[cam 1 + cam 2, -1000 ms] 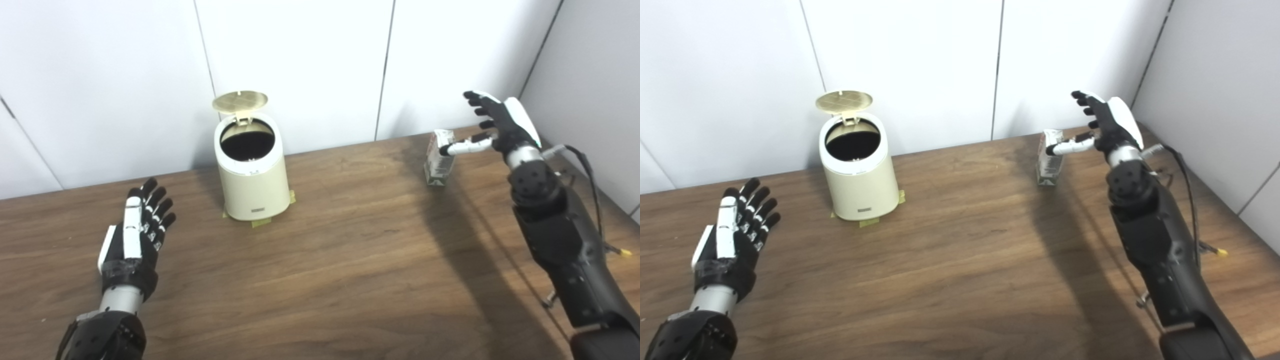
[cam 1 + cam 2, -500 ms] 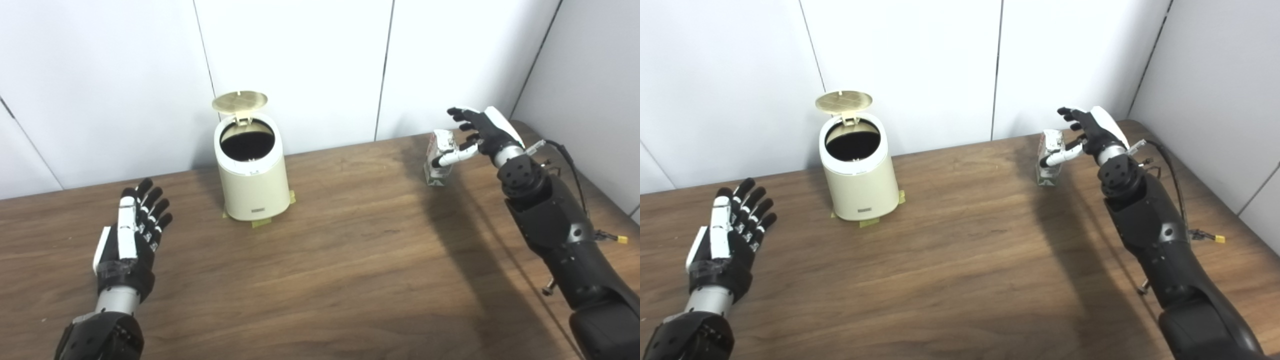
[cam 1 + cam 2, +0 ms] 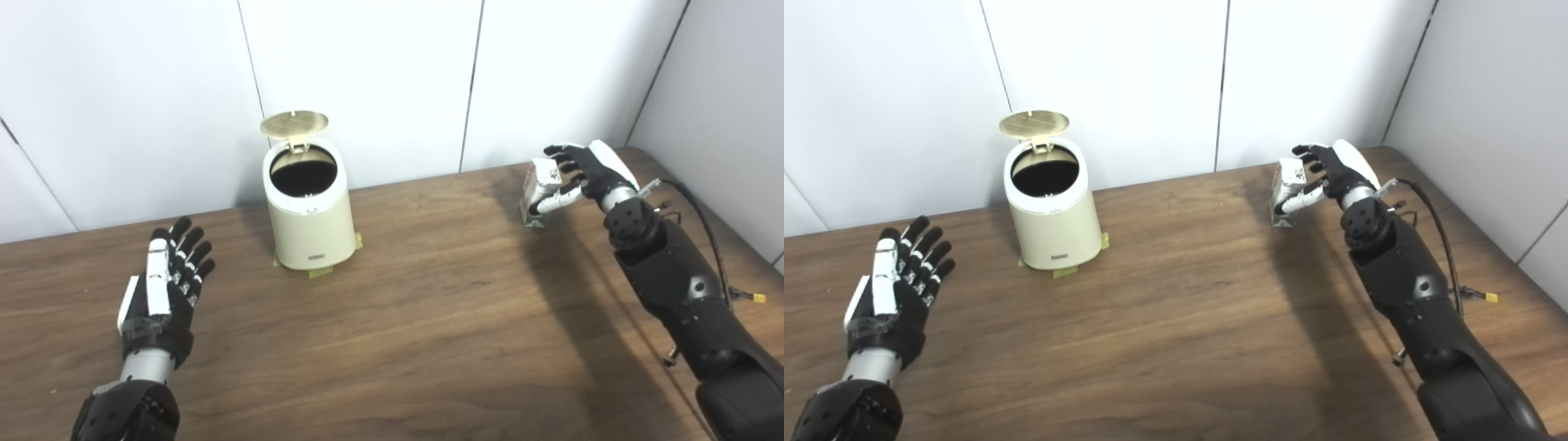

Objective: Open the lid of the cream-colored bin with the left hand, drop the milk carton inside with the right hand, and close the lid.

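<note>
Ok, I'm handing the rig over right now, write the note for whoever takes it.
Left hand: open, empty, near the table's left side.
Right hand: fingers curling around the milk carton, which stands on the table; firm grip not confirmed.
Bin: far side of the table, lid already up.
Left: secure and lift the carton, drop it in the bin, close the lid.

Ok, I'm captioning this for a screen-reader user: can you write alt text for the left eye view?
The robot's right hand curls around an upright milk carton at the far right of a wooden table. A cream-colored bin stands at centre left, its lid raised. The left hand hovers open near the left edge.
</note>
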